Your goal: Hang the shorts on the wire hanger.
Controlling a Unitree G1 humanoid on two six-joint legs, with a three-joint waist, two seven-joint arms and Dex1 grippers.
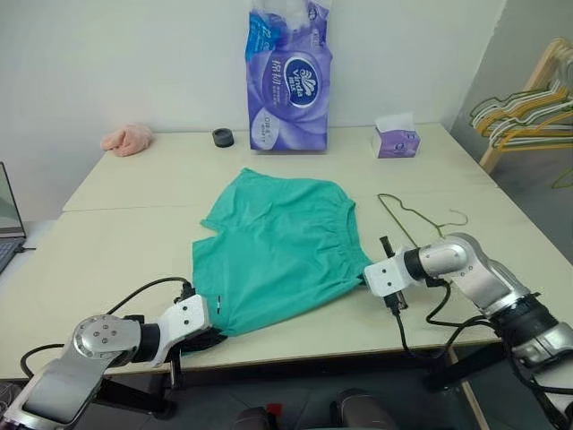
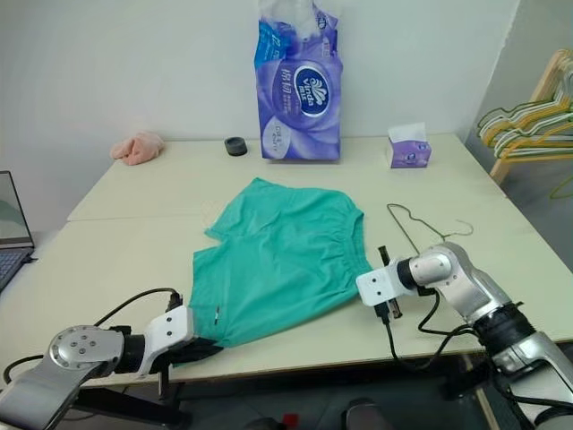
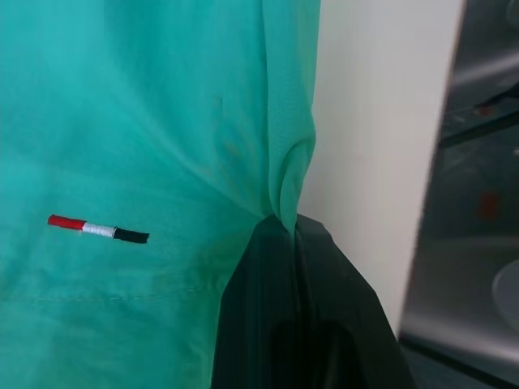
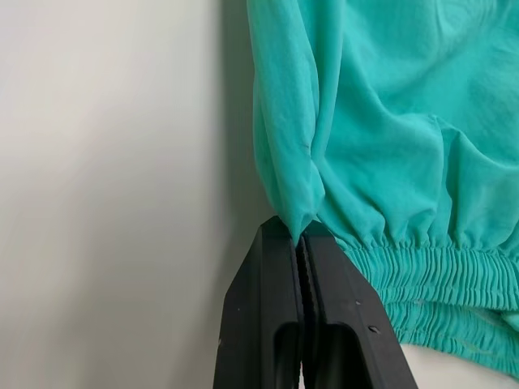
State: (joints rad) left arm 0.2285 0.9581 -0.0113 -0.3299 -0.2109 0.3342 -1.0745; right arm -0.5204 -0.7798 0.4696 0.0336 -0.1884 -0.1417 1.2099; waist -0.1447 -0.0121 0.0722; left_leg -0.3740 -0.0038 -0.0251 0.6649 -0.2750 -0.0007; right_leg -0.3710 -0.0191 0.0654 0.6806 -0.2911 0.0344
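Note:
The teal-green shorts (image 1: 277, 246) lie spread on the cream table (image 1: 134, 233), with the gathered waistband toward the right side. My left gripper (image 3: 284, 223) is shut on the shorts' near left corner at the table's front edge, beside a small red, white and black tag (image 3: 97, 229). At the waistband end, my right gripper (image 4: 302, 233) is shut on a fold of the fabric just above the elastic. The thin dark wire hanger (image 1: 414, 215) lies flat on the table just right of the shorts, behind my right gripper.
A purple tissue pack (image 1: 288, 76), a small purple tissue box (image 1: 397, 139), a black ring (image 1: 223, 137) and a pink cloth lump (image 1: 127, 139) sit along the back. A laptop (image 1: 9, 219) stands at far left. Bunched hangers on a wooden rack (image 1: 528, 107) stand at right.

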